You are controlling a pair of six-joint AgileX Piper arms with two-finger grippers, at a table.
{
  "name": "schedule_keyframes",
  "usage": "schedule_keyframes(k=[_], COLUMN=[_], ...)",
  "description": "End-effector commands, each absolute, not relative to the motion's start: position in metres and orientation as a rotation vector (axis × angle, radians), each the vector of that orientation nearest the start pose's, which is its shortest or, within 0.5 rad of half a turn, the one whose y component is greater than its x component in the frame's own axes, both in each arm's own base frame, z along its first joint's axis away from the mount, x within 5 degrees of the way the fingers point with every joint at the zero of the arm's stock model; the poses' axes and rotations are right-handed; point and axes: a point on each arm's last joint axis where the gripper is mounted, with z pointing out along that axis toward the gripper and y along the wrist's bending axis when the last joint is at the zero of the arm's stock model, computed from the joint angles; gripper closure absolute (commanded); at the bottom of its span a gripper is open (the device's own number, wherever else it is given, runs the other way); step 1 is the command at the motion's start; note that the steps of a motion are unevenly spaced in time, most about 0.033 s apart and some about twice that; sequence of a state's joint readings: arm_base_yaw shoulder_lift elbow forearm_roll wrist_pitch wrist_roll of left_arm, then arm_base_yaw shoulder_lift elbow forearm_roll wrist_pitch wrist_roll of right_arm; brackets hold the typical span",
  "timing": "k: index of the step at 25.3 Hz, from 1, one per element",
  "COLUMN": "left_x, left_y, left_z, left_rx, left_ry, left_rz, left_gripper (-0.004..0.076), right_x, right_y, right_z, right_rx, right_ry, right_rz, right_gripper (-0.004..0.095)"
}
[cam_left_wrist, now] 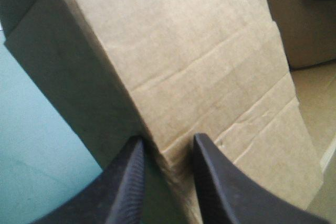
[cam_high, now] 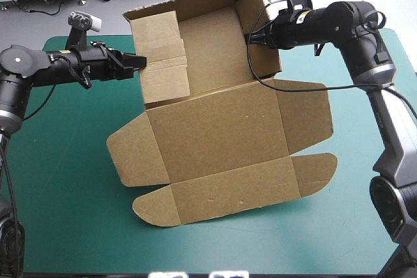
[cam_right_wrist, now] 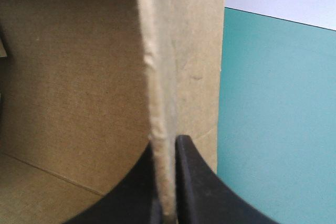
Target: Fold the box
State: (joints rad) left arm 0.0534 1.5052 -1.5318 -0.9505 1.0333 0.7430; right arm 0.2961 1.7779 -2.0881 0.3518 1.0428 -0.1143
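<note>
The brown box [cam_high: 221, 135] sits mid-table, its walls partly raised at the far side and its lid [cam_high: 228, 193] flat toward the near edge. The right gripper [cam_high: 249, 37] is clamped on the right wall [cam_high: 260, 30]. The left gripper [cam_high: 140, 62] appears to pinch the folded left wall [cam_high: 159, 56], its fingers slightly apart. Bare teal-green cover [cam_high: 65, 213] lies open at the near edge and on both sides.
</note>
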Motion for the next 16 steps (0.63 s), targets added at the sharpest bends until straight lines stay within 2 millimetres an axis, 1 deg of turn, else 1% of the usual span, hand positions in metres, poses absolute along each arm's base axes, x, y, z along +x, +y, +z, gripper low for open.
schedule_keyframes(k=[1,3,7,14,16], left_x=[0.317,0.320,0.329,0.340,0.343], left_y=[-0.046,-0.043,-0.040,-0.039,-0.038], left_z=[0.438,0.434,0.429,0.417,0.415], left_rx=[0.400,0.393,0.350,0.300,0.276], left_ry=[1.984,2.008,2.015,2.058,2.066], left_rz=[-0.701,-0.662,-0.641,-0.655,-0.664], left_gripper=[0.0514,0.0514,0.0514,0.0516,0.0536], right_x=[0.339,0.338,0.337,0.332,0.332], right_y=[0.148,0.150,0.152,0.158,0.159], right_z=[0.493,0.495,0.497,0.502,0.503], right_rx=[-0.409,-0.403,-0.399,-0.414,-0.416], right_ry=[2.035,2.020,2.011,1.974,1.960], right_rz=[0.711,0.757,0.803,0.918,0.936], right_gripper=[0.0927,0.0927,0.0927,0.0927,0.0927])
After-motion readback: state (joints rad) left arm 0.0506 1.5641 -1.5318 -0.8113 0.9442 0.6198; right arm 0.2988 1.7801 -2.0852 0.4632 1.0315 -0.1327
